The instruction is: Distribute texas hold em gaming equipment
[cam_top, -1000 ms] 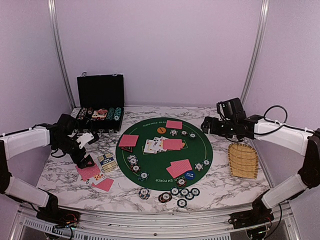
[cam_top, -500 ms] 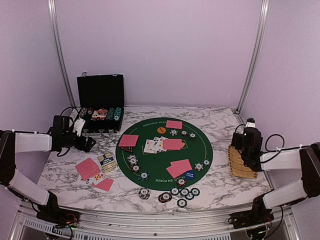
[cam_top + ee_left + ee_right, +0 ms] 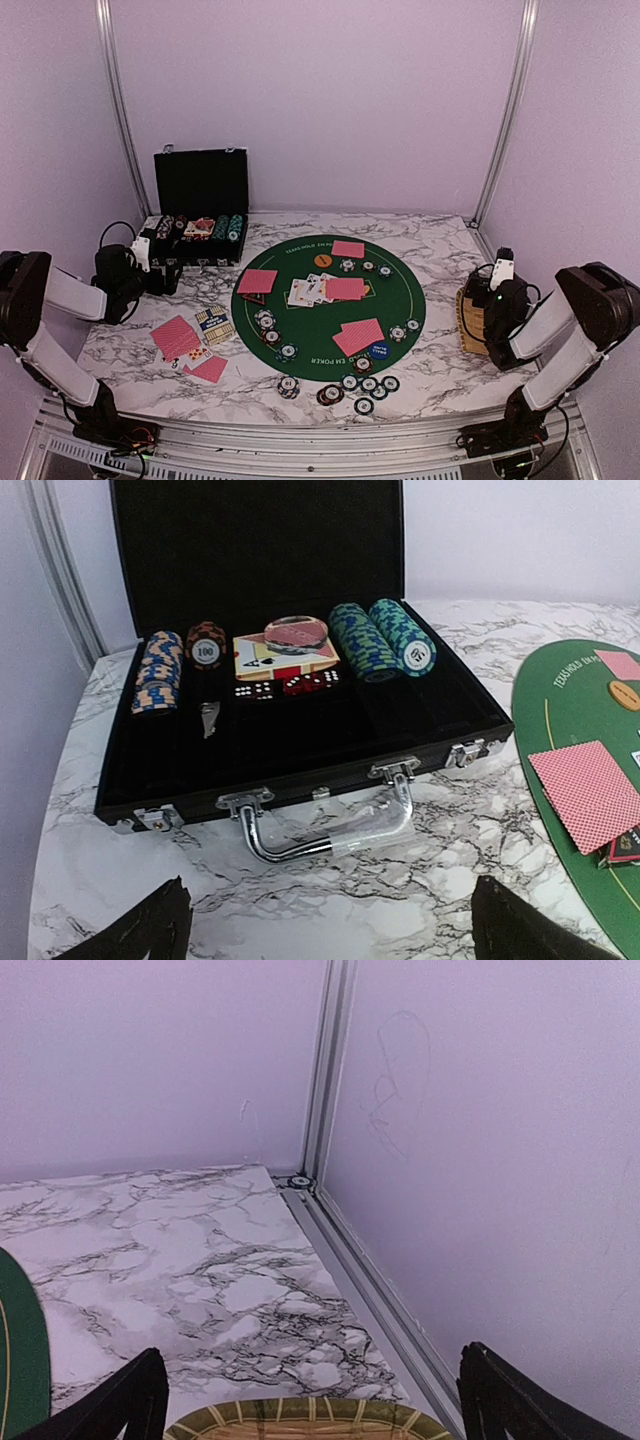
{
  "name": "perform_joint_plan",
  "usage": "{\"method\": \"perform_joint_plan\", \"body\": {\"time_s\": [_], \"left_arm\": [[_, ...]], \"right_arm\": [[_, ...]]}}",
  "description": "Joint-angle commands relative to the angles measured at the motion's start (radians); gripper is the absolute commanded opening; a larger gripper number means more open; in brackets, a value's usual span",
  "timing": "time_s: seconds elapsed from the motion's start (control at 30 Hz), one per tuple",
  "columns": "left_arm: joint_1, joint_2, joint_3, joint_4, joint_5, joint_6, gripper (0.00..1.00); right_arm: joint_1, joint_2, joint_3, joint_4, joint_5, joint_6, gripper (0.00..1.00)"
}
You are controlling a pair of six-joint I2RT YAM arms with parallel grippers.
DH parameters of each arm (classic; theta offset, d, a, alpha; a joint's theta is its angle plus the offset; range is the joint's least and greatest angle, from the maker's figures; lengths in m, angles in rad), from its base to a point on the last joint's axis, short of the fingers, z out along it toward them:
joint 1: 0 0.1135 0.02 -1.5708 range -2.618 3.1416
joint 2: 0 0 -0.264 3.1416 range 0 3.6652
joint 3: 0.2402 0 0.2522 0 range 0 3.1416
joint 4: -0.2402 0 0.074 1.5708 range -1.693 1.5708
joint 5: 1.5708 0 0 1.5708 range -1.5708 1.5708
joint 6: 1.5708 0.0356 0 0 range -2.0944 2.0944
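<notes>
Green mat [image 3: 312,322] holds most of the game. Red cards [image 3: 257,281] lie in pairs around it, and chips [image 3: 362,385] sit in little groups by its near edge. More stacks [image 3: 383,638] stand in the black case [image 3: 300,735]. The sharing looks nearly done, I think.

Both arms are tucked low at the sides. The left gripper [image 3: 328,905] faces the case, fingers wide apart, holding nothing. The right gripper [image 3: 310,1360] hangs over the basket [image 3: 300,1422], also spread and empty.

A next move would need the left arm to reach over the case wall to the stacks.
</notes>
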Motion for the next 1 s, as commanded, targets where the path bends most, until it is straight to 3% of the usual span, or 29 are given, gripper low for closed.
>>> {"method": "perform_joint_plan", "body": {"time_s": [0.0,0.03,0.23,0.33,0.4,0.97], "left_arm": [[0.017,-0.017,-0.060,0.193,-0.056,-0.045,0.99],[0.017,-0.021,-0.076,0.220,-0.075,-0.053,0.99],[0.017,-0.023,-0.123,0.307,-0.161,-0.089,0.99],[0.018,0.027,-0.203,0.515,-0.259,-0.138,0.99],[0.016,0.012,-0.179,0.435,-0.258,-0.133,0.99],[0.017,0.011,-0.186,0.452,-0.266,-0.137,0.99]], "right_arm": [[-0.029,0.058,-0.042,0.277,-0.259,-0.078,0.99],[-0.030,0.073,-0.034,0.296,-0.286,-0.093,0.99],[-0.094,0.045,0.064,0.045,-0.313,-0.005,0.99],[-0.112,0.047,0.072,0.046,-0.336,0.006,0.99],[-0.112,0.047,0.072,0.043,-0.336,0.006,0.99],[-0.112,0.047,0.070,0.052,-0.337,0.001,0.99]]}}
